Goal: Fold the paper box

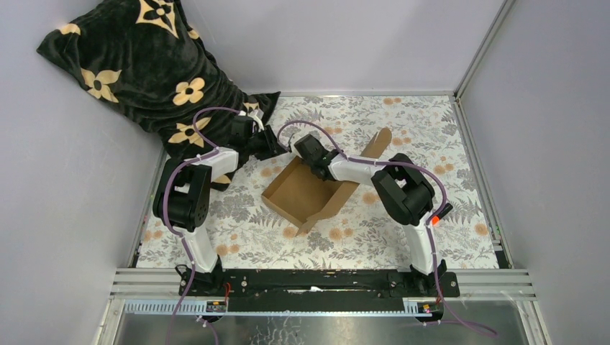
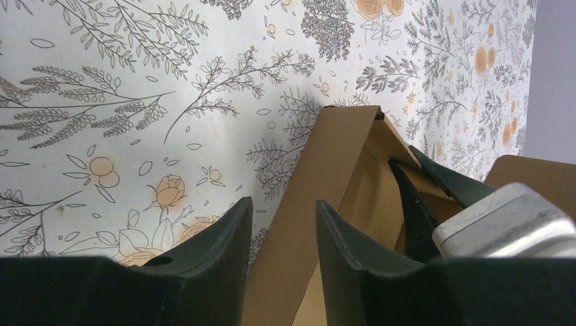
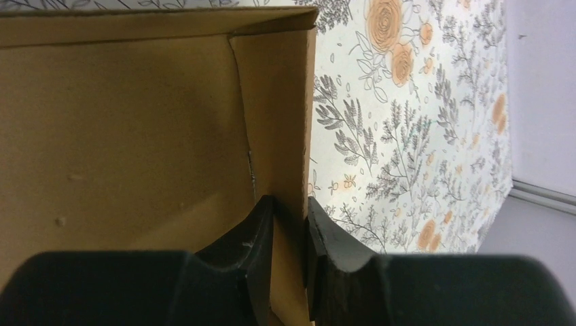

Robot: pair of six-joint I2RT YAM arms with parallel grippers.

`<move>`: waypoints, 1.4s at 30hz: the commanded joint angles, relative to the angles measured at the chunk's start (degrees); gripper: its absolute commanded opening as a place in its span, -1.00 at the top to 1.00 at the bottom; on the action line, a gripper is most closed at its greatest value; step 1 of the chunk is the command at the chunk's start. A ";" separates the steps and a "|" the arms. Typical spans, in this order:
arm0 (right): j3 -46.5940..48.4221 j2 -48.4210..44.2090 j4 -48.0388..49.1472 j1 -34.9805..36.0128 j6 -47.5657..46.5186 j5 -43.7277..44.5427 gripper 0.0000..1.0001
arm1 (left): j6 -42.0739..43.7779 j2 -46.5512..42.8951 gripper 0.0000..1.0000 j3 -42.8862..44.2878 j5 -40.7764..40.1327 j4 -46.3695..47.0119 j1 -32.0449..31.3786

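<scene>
The paper box (image 1: 306, 195) is brown cardboard, partly formed with raised walls, in the middle of the table; one flap (image 1: 379, 142) sticks out to the back right. My right gripper (image 3: 291, 219) is shut on an upright side wall of the box (image 3: 136, 136), one finger inside and one outside. It shows at the box's far corner in the top view (image 1: 302, 149). My left gripper (image 2: 283, 221) is open, its fingers on either side of an upright cardboard wall (image 2: 333, 163) at that same far corner (image 1: 276, 148). The right gripper's fingers (image 2: 416, 204) show just beyond it.
A black blanket with cream flowers (image 1: 144, 65) is heaped at the back left, close behind my left arm. The table has a floral cloth (image 1: 431, 122). Grey walls close the sides and an aluminium rail (image 1: 324, 277) runs along the near edge.
</scene>
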 commanded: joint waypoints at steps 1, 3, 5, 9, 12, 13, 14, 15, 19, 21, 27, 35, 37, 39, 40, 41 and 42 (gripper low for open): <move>-6.16 1.47 4.05 0.48 -1.58 5.20 0.91 | -0.42 0.93 0.08 -0.33 2.15 4.77 1.20; -7.93 1.49 6.80 0.66 -2.59 6.57 0.97 | -0.66 0.91 0.08 -0.58 2.38 5.23 1.42; -9.38 1.62 10.20 1.16 -3.71 7.69 1.00 | -0.88 0.97 0.08 -0.84 2.92 5.86 1.59; -10.92 3.20 14.83 2.56 -7.12 12.09 1.00 | -0.93 1.52 0.08 -0.85 3.42 6.50 1.97; -11.04 4.65 16.86 3.18 -8.73 14.06 1.00 | -1.05 1.99 0.08 -1.08 3.83 7.15 2.21; -10.86 5.20 17.31 3.35 -9.08 14.70 1.00 | -1.12 2.19 0.08 -1.20 3.95 7.30 2.34; -10.62 5.62 17.47 3.56 -9.35 15.05 1.00 | -1.10 2.28 0.08 -1.27 4.06 7.46 2.38; -10.66 5.89 18.11 3.72 -9.84 15.47 1.00 | -1.10 2.33 0.08 -1.31 4.09 7.59 2.46; -10.80 6.74 19.58 4.17 -10.38 15.79 1.00 | -1.20 2.43 0.08 -1.44 4.27 7.80 2.56; -10.80 7.12 19.31 4.20 -10.19 15.59 1.00 | -1.24 2.46 0.08 -1.34 4.31 7.80 2.65; -11.50 7.61 19.64 4.20 -9.76 15.67 1.00 | -1.26 2.33 0.08 -1.67 4.48 8.01 2.91; -11.50 8.67 18.47 4.29 -8.21 14.67 1.00 | -1.24 2.48 0.08 -1.82 4.53 8.22 3.09; -11.95 8.74 18.70 4.26 -7.83 14.66 1.00 | -1.19 2.51 0.08 -1.91 4.55 8.23 3.14; -12.32 8.54 18.54 4.24 -7.20 14.25 1.00 | -1.24 2.46 0.08 -1.93 4.67 8.32 3.18; -12.38 8.29 18.07 4.28 -6.54 13.84 1.00 | -1.27 2.59 0.08 -1.99 4.59 8.32 3.18; -12.43 7.99 17.48 4.29 -5.97 13.23 1.00 | -1.27 2.58 0.08 -2.00 4.65 8.32 3.18; -12.61 7.63 17.33 4.28 -5.47 12.65 1.00 | -1.26 2.58 0.08 -2.05 4.59 8.32 3.18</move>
